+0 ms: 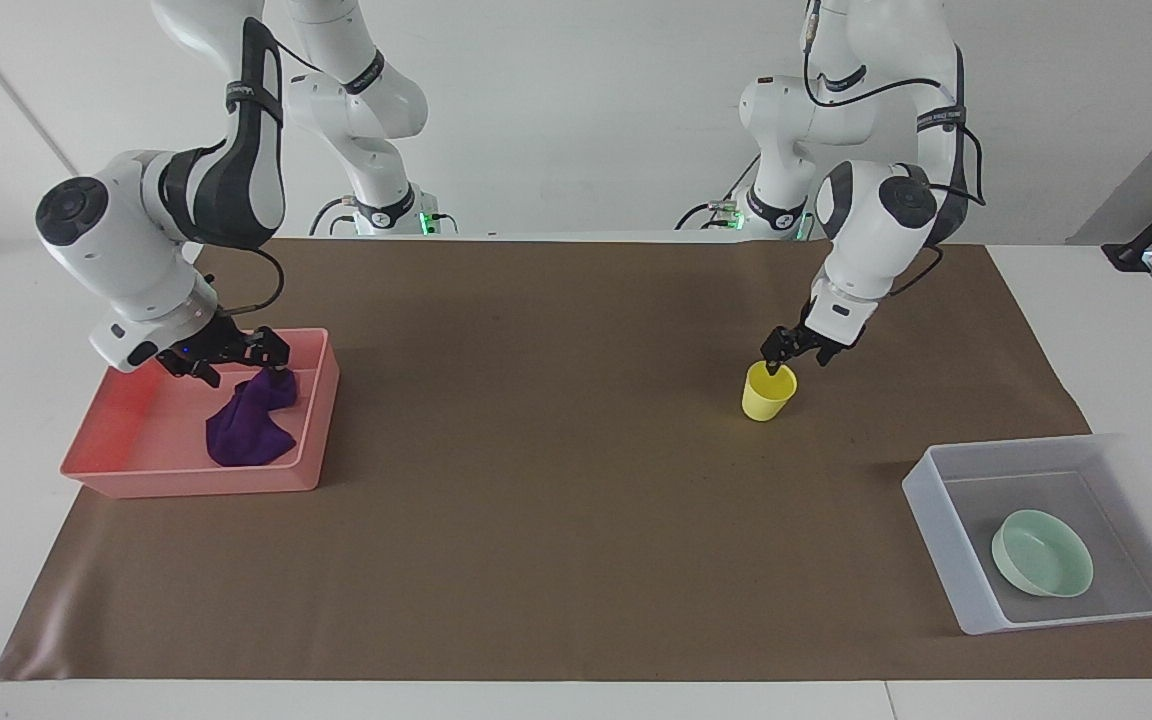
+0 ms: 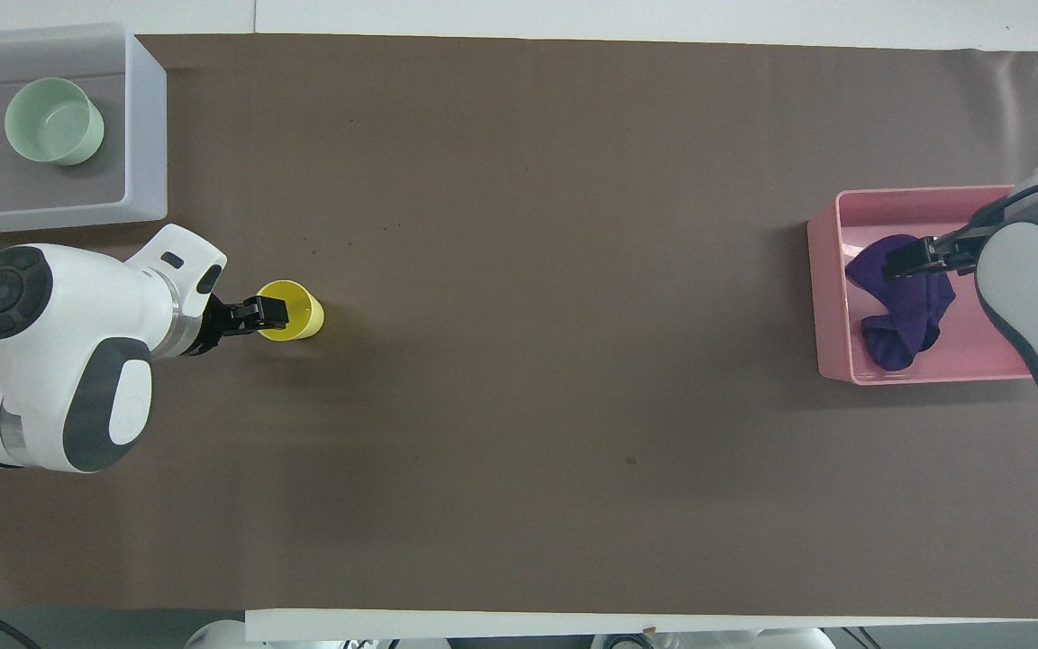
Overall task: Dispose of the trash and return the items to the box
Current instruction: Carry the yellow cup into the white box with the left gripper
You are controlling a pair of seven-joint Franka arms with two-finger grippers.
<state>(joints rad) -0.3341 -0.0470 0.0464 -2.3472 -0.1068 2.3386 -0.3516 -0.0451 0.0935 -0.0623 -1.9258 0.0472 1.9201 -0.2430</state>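
Observation:
The yellow cup (image 1: 766, 395) stands upright on the brown mat, toward the left arm's end; it also shows in the overhead view (image 2: 301, 311). My left gripper (image 1: 779, 352) (image 2: 271, 313) is down at the cup's rim. The mint-green bowl (image 1: 1041, 553) (image 2: 54, 121) sits in the translucent box (image 1: 931, 500) (image 2: 145, 126). The purple rag (image 1: 246, 435) (image 2: 902, 315) lies bunched in the pink tray (image 1: 186, 480) (image 2: 825, 297). My right gripper (image 1: 273, 350) (image 2: 905, 261) is open just above the rag's top fold.
The brown mat (image 1: 536, 450) covers most of the table. The pink tray stands at the right arm's end and the box at the left arm's end, farther from the robots than the cup. White table edge surrounds the mat.

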